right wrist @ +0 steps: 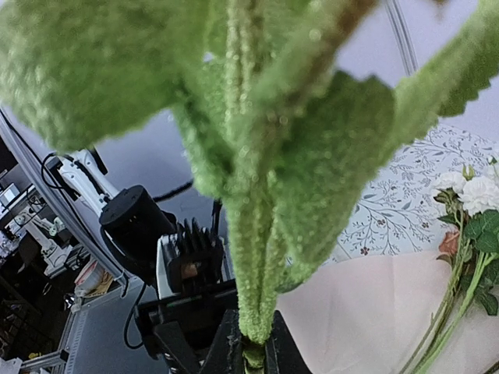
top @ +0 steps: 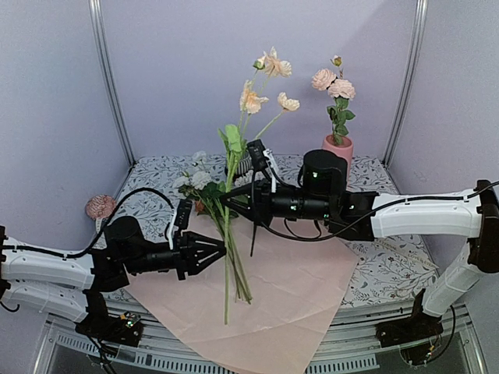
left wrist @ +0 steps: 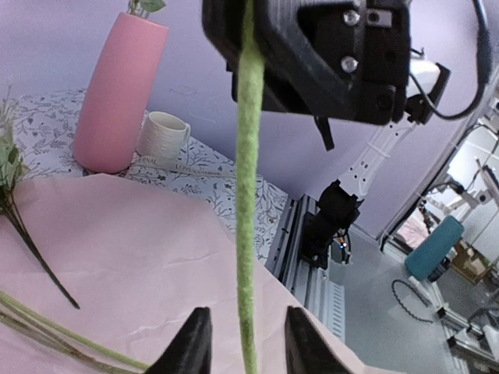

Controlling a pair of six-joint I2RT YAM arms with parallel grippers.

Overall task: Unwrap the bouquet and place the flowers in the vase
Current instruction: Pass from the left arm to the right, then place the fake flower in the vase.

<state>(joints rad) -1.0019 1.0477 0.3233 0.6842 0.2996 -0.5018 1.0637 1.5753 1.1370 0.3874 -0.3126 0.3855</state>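
A tall peach-bloomed flower (top: 263, 78) stands upright over the spread pink paper (top: 288, 296). My right gripper (top: 228, 199) is shut on its fuzzy green stem (right wrist: 253, 257) just under the leaves. Lower down, the same stem (left wrist: 247, 195) passes between the fingers of my left gripper (top: 222, 249), which stand apart on either side without touching it. More flowers (top: 199, 181) lie on the paper with their stems (top: 238, 276) pointing toward me. The pink vase (top: 337, 148) stands at the back right and holds pink roses; it also shows in the left wrist view (left wrist: 117, 93).
A cream mug (left wrist: 161, 136) stands beside the vase. A striped grey cup (top: 245, 164) sits behind the held flower. A round pinkish object (top: 100, 206) lies at the far left. The paper's near corner hangs over the table's front edge (top: 257, 354).
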